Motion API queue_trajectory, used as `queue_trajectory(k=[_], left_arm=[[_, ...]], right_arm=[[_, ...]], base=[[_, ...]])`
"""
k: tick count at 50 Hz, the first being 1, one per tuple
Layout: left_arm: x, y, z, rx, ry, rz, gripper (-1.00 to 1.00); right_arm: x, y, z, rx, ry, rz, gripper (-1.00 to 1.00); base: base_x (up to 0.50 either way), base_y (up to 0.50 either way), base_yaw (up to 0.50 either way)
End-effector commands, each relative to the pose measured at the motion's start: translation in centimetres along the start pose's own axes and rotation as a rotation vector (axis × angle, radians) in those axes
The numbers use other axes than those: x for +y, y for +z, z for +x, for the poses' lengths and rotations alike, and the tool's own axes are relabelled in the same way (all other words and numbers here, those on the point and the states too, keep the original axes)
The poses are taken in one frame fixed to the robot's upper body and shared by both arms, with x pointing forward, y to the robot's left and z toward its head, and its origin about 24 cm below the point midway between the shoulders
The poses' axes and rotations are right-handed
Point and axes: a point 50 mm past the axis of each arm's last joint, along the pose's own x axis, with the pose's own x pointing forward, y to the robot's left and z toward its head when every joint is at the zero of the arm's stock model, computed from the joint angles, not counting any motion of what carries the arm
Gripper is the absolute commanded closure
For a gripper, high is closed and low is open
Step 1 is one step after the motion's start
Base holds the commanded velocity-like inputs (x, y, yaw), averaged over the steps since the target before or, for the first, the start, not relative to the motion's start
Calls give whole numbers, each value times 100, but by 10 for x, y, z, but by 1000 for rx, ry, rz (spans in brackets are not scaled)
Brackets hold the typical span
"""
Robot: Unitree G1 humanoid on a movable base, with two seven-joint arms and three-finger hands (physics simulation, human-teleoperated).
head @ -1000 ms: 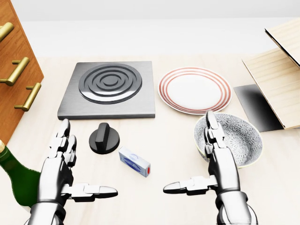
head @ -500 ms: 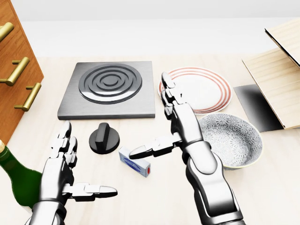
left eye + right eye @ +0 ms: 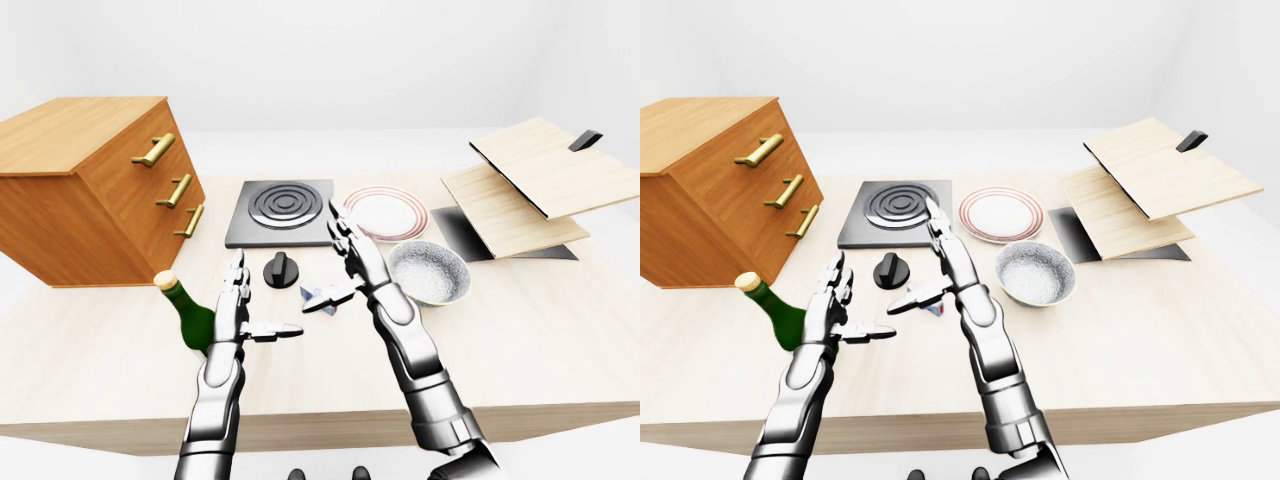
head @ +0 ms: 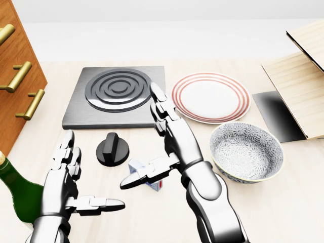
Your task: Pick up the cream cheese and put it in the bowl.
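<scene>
Open-fingered right hand (image 4: 169, 144) partly hides the cream cheese (image 4: 137, 168); left hand (image 4: 66, 177) open too.

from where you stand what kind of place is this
Likely a simulated kitchen counter: a stove burner plate with its knob, a striped plate, a patterned bowl, and a wooden drawer cabinet on a pale wooden table.

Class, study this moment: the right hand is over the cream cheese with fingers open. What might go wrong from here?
1. The right hand is open; its thumb lies across the cream cheese, so closing might push the box aside instead of gripping it.
2. The knob stands close by and may get knocked.
3. On the way to the bowl, a loose grip might drop the box.
</scene>
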Motion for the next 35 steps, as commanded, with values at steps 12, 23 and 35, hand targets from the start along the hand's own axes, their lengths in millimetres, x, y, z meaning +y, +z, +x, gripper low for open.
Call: queue_trajectory(k=[12, 23, 35], left_arm=[[2, 2, 1, -1, 14, -9, -100], [5, 3, 5, -2, 31, -12, -100], [5, 3, 5, -1, 28, -17, -100]], right_arm=[[5, -22, -8, 97, -13, -85, -100], [1, -41, -11, 177, -40, -61, -100], [-7, -70, -9, 315, -64, -62, -100]], base=[[0, 0, 0], [0, 0, 0], [0, 0, 0]])
